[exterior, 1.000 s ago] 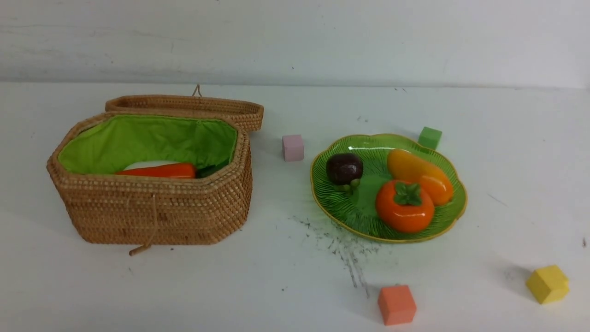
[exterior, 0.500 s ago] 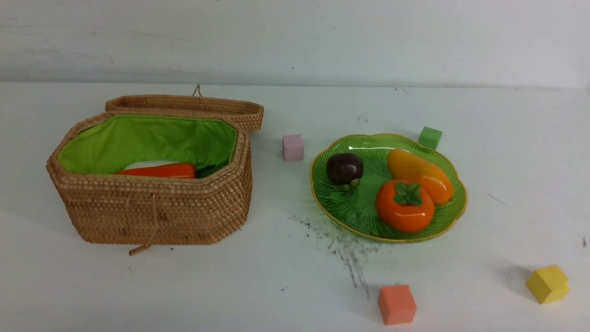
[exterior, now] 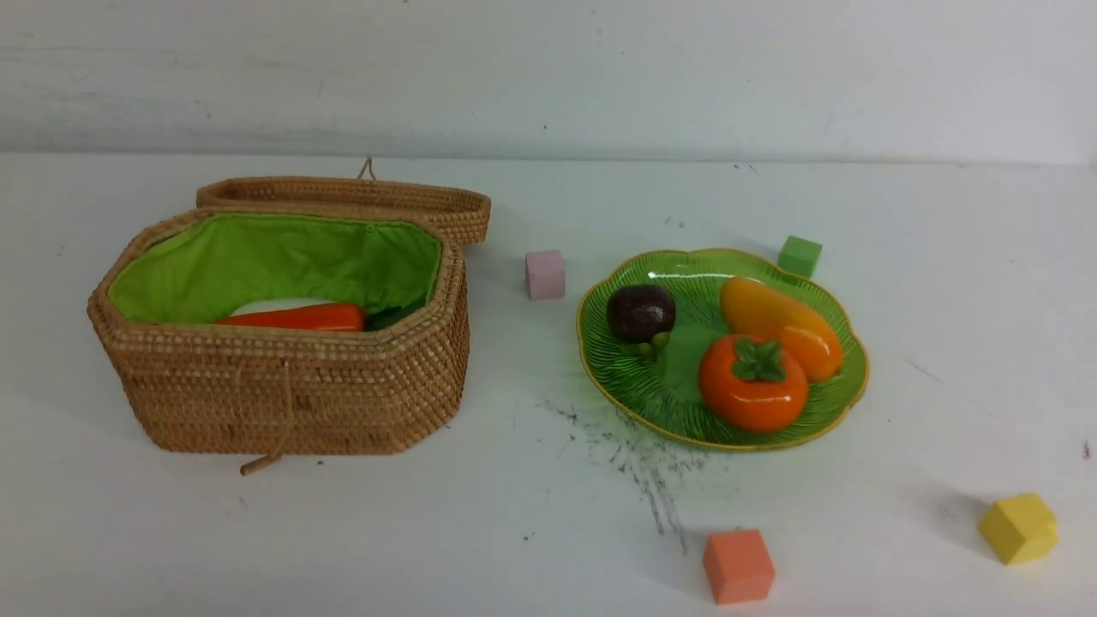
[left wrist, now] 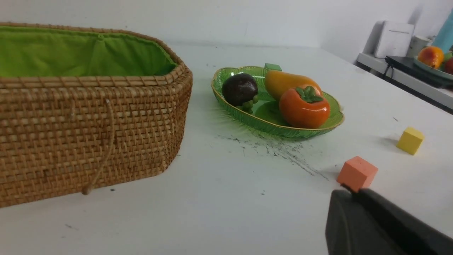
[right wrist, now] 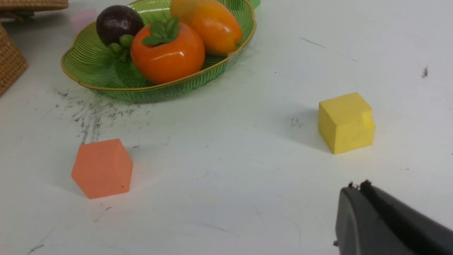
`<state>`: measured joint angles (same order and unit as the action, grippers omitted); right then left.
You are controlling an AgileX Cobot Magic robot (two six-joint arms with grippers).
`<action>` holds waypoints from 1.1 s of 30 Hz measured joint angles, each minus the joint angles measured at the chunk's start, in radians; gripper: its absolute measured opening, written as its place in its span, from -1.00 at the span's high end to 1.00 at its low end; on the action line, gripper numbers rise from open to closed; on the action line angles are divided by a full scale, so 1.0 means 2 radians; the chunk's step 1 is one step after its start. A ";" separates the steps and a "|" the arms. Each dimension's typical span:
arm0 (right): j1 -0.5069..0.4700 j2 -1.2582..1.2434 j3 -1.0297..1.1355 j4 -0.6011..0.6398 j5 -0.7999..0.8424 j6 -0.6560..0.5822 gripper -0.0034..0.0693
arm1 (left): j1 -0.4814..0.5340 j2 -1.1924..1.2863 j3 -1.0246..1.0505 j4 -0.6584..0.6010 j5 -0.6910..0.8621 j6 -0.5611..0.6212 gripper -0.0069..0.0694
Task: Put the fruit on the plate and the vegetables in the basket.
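The green plate at right of centre holds the fruit: a dark purple mangosteen, an orange-yellow mango and an orange persimmon. The wicker basket stands at left with its lid folded back; inside show an orange carrot and a sliver of white radish. A dark green vegetable also shows at the right end. Neither arm appears in the front view. My left gripper is shut and empty, well above the table. My right gripper is shut and empty too, near the yellow cube.
Small foam cubes lie about: pink between basket and plate, green behind the plate, orange and yellow near the front. Dark scuff marks streak the white table before the plate. A side counter holds other items.
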<state>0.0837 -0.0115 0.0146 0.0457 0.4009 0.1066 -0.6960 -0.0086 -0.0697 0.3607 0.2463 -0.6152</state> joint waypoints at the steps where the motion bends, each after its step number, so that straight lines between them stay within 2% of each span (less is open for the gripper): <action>1: 0.000 0.000 0.000 0.000 0.000 0.000 0.91 | 0.024 0.000 0.001 -0.027 -0.008 0.027 0.82; 2: 0.000 0.000 0.000 0.000 0.000 0.000 0.91 | 0.029 0.000 0.001 -0.038 -0.013 0.040 0.83; 3: 0.000 0.000 0.000 0.000 0.000 0.000 0.90 | 0.069 0.000 0.002 -0.073 -0.030 0.082 0.85; 4: 0.000 0.000 0.000 0.000 0.000 0.000 0.90 | 0.088 0.000 0.003 -0.099 -0.044 0.112 0.85; 5: 0.000 0.000 0.000 0.000 0.000 0.000 0.90 | 0.140 0.000 0.009 -0.153 -0.072 0.171 0.85; 6: 0.000 0.000 0.000 0.000 0.000 0.000 0.90 | 0.153 0.000 0.010 -0.160 -0.076 0.178 0.85; 7: 0.000 0.000 0.000 0.000 0.000 0.000 0.89 | 0.207 0.000 0.024 -0.215 -0.101 0.231 0.85; 10: 0.000 0.000 0.000 0.000 0.000 0.000 0.89 | 0.256 0.000 0.043 -0.256 -0.103 0.264 0.85; 13: 0.000 0.000 0.000 0.000 0.000 0.000 0.88 | 0.290 0.000 0.047 -0.258 -0.048 0.258 0.85; 15: 0.000 0.000 0.000 0.000 0.000 0.000 0.87 | 0.295 0.000 0.049 -0.245 0.024 0.239 0.85; 17: 0.000 0.000 0.000 0.000 0.000 0.000 0.87 | 0.295 0.000 0.050 -0.240 0.057 0.223 0.85; 23: 0.000 0.000 0.000 0.000 -0.001 0.000 0.85 | 0.295 0.000 0.050 -0.236 0.062 0.159 0.85; 33: 0.000 0.000 0.000 0.000 -0.001 0.000 0.81 | 0.295 0.000 0.050 -0.235 0.062 0.150 0.85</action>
<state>0.0837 -0.0115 0.0156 0.0467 0.3989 0.1070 -0.1069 -0.0086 0.0302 -0.1097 0.3702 -0.3144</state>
